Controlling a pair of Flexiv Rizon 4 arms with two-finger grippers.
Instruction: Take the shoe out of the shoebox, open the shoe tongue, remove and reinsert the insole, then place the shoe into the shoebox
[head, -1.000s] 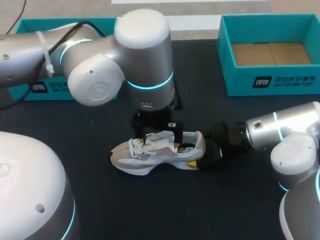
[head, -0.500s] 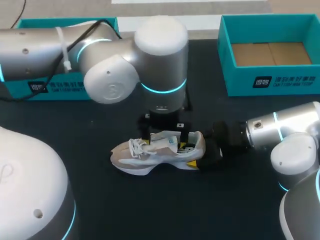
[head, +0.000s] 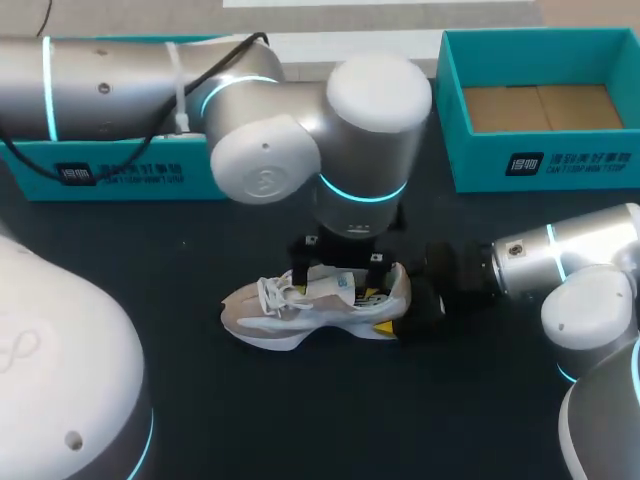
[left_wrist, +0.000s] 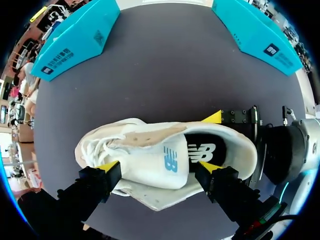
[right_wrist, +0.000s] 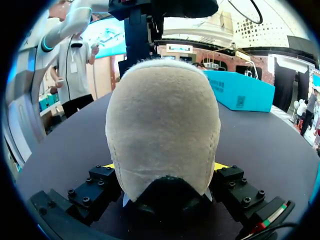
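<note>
One shoe, pale grey and white, upright on its sole near the middle of the dark table; toe toward 9 o'clock, heel toward 3 o'clock in the head view. Outside both boxes.

Laces white, bunched toward the toe end. Tongue white with a blue mark, lying over the throat. Insole dark with a white mark, seated inside and visible through the heel opening.

Left gripper: directly above the shoe, arm entering from 9–10 o'clock. Fingers spread wide along the shoe's length, tongue between them, one yellow tip by the laces and the other at the tongue's rear edge over the insole. Contact with the tongue possibly light, not clear from these views.

Right gripper: at 3 o'clock of the shoe, arm entering from 3–4 o'clock. Clamped on the heel, one yellow tip pressed against each side.

One teal shoebox at 1–2 o'clock, open, brown cardboard floor showing, well apart from the shoe.

One second teal box at 10 o'clock, partly hidden behind the left arm.
</note>
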